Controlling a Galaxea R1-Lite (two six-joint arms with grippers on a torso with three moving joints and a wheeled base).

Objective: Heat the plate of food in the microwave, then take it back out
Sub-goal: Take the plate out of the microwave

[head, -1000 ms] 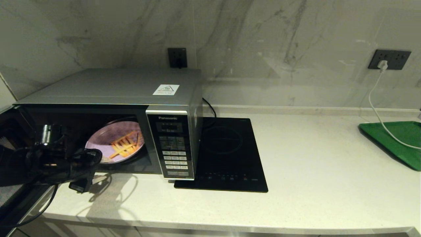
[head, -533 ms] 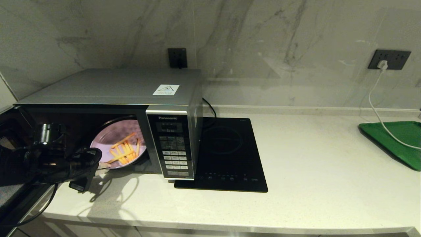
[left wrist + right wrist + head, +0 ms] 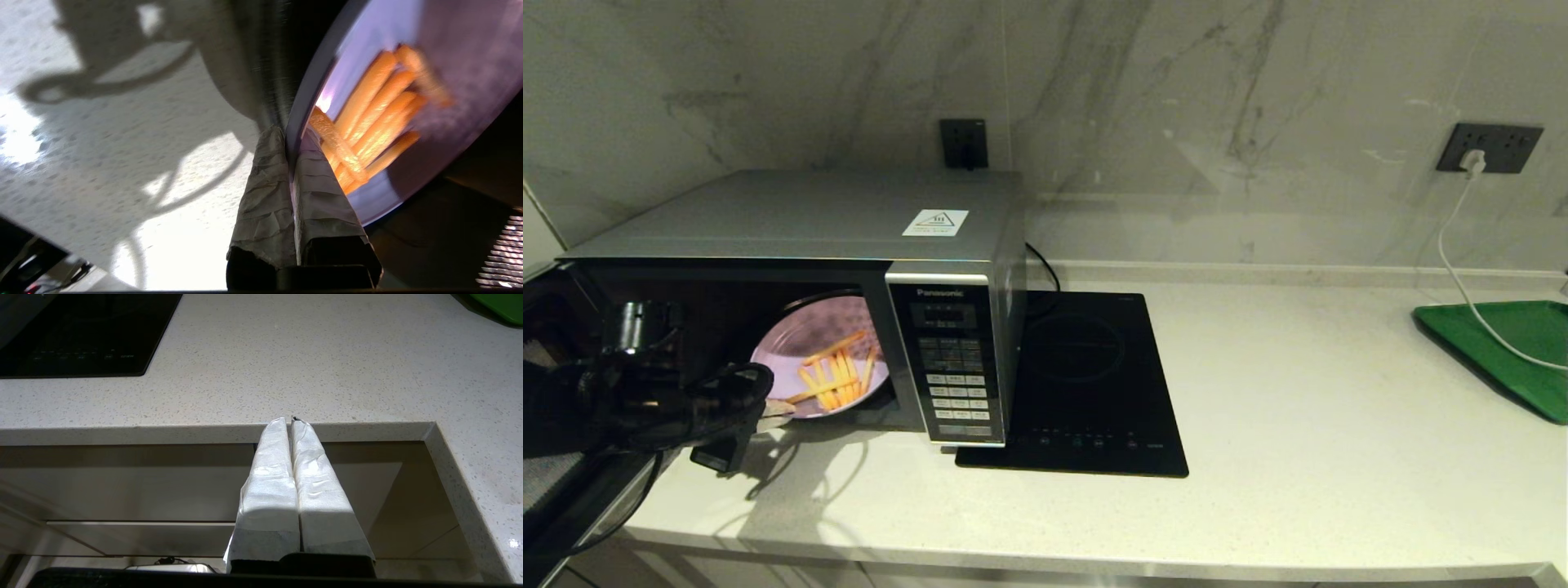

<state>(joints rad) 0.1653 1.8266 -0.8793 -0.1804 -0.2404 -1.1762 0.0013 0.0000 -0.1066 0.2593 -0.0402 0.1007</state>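
Note:
The silver Panasonic microwave point(image 3: 792, 220) stands at the counter's left with its door swung open to the left. In its mouth the lilac plate of food point(image 3: 821, 359) is tilted up on edge, orange sticks point(image 3: 837, 380) bunched low. My left gripper point(image 3: 778, 412) is shut on the plate's near rim; in the left wrist view the plate point(image 3: 449, 61) rim runs between the taped fingers point(image 3: 265, 196) of the left gripper point(image 3: 291, 136). My right gripper point(image 3: 291, 420) hangs shut and empty below the counter's front edge, out of the head view.
A black induction hob point(image 3: 1086, 384) lies right beside the microwave. A green tray point(image 3: 1503, 347) with a white cable point(image 3: 1454, 261) across it sits at the far right. The open door point(image 3: 556, 384) stands to the left of my arm. Bare counter point(image 3: 1298, 441) spreads between hob and tray.
The plate has shifted slightly right and tipped steeper, and the sticks have slid down toward its lower rim. My left gripper has edged a little left and kept its hold.

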